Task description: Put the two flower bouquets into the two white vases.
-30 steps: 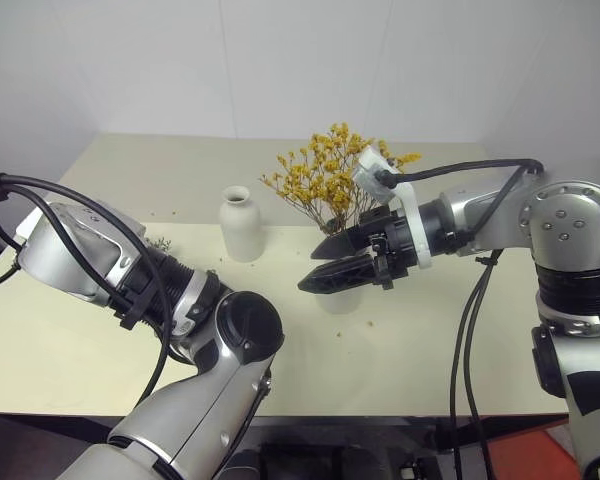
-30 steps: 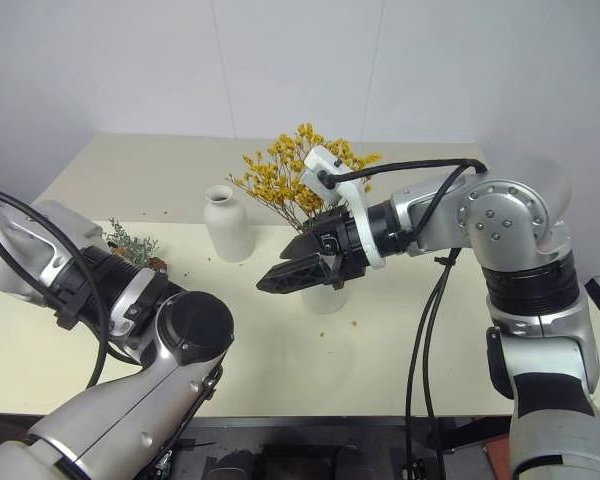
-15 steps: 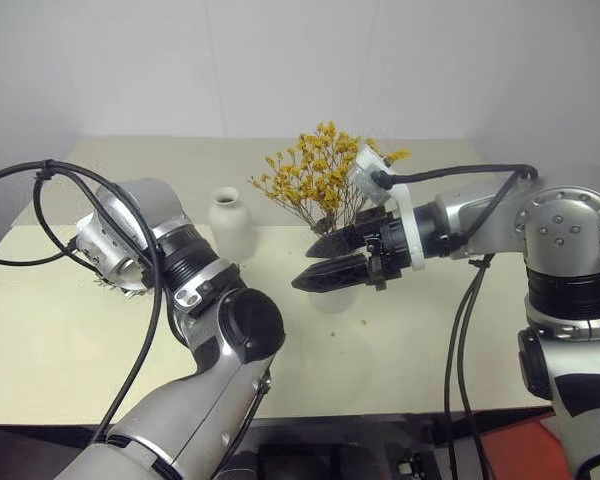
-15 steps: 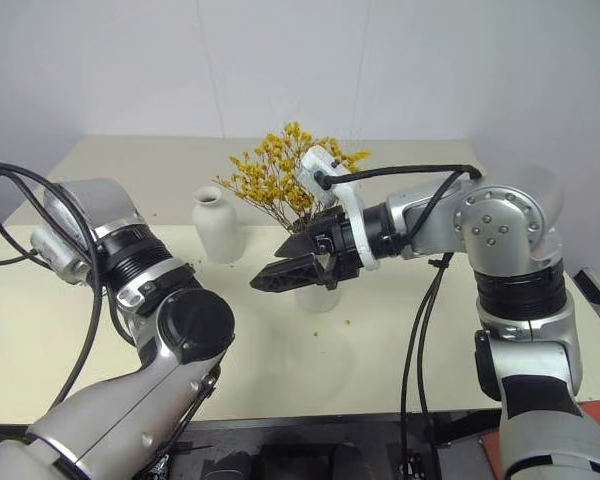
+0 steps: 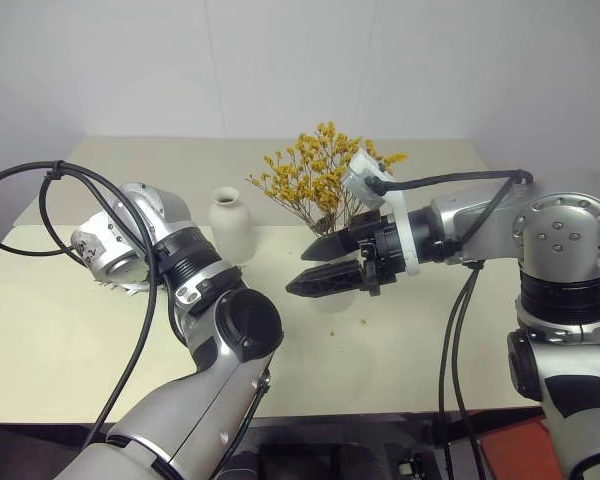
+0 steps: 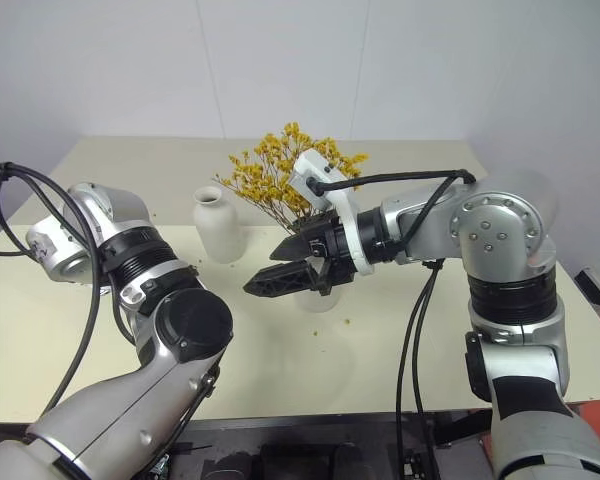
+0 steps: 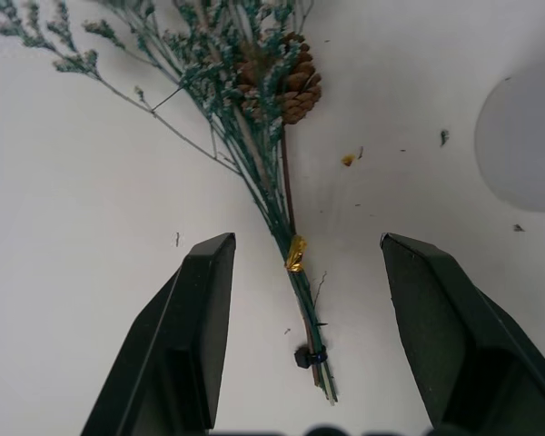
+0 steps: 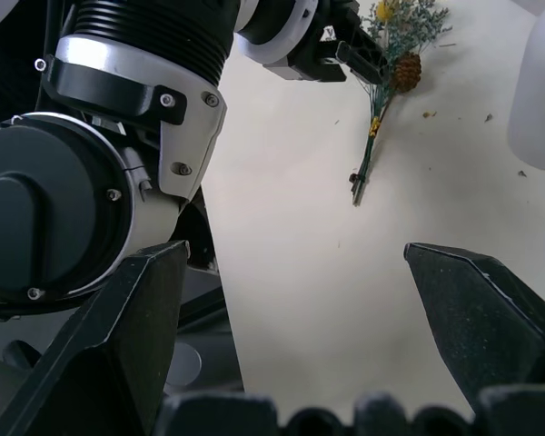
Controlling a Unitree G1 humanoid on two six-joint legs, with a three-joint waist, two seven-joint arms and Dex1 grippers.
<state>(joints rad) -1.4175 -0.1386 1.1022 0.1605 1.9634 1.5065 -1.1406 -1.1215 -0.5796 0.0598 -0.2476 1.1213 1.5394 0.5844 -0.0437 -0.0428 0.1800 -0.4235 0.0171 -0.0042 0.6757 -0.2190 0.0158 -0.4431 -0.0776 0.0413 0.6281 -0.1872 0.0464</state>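
Since a second ago our left arm has swung its wrist and rolled it over the table's left side, while our right arm has kept its place. We see the left gripper [image 7: 307, 341] with its jaws half open, hovering over the grey-green sprig bunch [image 7: 254, 109], which lies flat on the table [image 5: 400, 350]; its stems run between the two fingers without touching either, and its pinecone [image 7: 295, 82] sits in the upper middle of the left wrist view. Our right gripper [image 5: 320, 265] is spread wide and empty, at frame centre in the left eye view, in front of the yellow flower spray [image 5: 315, 180]. That spray rises from behind the gripper, its vase mostly hidden. Left of it stands the bottle-shaped vase [image 5: 230, 225], empty.
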